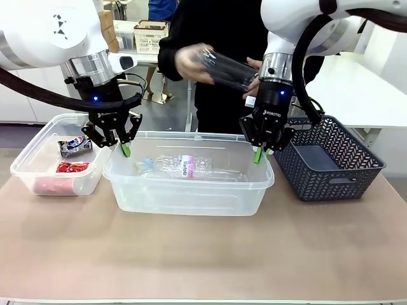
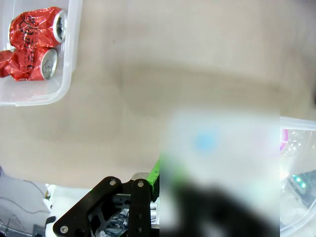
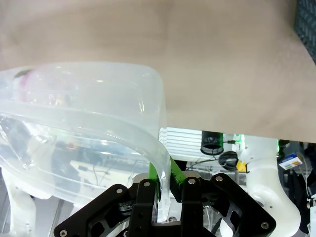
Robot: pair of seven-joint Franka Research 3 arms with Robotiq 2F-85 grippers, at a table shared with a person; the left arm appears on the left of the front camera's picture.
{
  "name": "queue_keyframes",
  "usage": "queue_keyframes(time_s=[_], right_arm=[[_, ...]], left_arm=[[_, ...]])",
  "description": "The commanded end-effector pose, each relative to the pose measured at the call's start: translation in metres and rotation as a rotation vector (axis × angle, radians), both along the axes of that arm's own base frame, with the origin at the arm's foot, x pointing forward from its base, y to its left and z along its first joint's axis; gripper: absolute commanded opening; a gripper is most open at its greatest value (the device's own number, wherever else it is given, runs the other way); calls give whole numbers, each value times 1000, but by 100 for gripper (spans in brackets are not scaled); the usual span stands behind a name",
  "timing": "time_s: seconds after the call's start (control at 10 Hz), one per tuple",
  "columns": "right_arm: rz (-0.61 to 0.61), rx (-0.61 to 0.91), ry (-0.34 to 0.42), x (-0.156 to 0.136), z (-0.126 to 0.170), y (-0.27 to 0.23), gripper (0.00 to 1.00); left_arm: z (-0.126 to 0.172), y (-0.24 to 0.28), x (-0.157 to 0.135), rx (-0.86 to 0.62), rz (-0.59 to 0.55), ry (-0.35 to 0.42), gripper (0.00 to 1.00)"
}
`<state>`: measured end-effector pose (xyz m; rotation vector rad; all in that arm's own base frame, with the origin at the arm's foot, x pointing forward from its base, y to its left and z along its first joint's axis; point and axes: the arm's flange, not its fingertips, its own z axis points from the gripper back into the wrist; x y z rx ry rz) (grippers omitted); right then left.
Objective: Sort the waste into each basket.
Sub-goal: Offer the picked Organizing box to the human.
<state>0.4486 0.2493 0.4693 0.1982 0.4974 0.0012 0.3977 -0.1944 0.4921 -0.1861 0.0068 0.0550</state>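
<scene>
Both the left end effector (image 1: 125, 150) and right end effector (image 1: 261, 154) are clamped on the big tub's rim (image 1: 191, 136); a slip at three o'clock drops it onto the worktop (image 1: 203, 254).

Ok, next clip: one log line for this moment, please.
left gripper: shut on large tub rim | right gripper: shut on large tub rim | tub: bottle | person: holds clear bottle

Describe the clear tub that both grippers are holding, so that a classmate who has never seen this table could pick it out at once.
Start at the tan table and find the three containers in a row. The middle one is the large clear tub, with the left gripper and right gripper clamped on the rim at its left and right ends. Unlike the smaller tub of red cans beside it and the dark lattice basket, it holds a crushed plastic bottle.
</scene>
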Motion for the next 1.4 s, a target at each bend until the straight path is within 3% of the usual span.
queue_keyframes(time_s=[0.0,1.3], right_arm=[[5,3,-4,-6,-1,-3,0],[5,3,-4,-6,-1,-3,0]], left_arm=[[6,1,0,-19,21,-4,0],[6,1,0,-19,21,-4,0]])
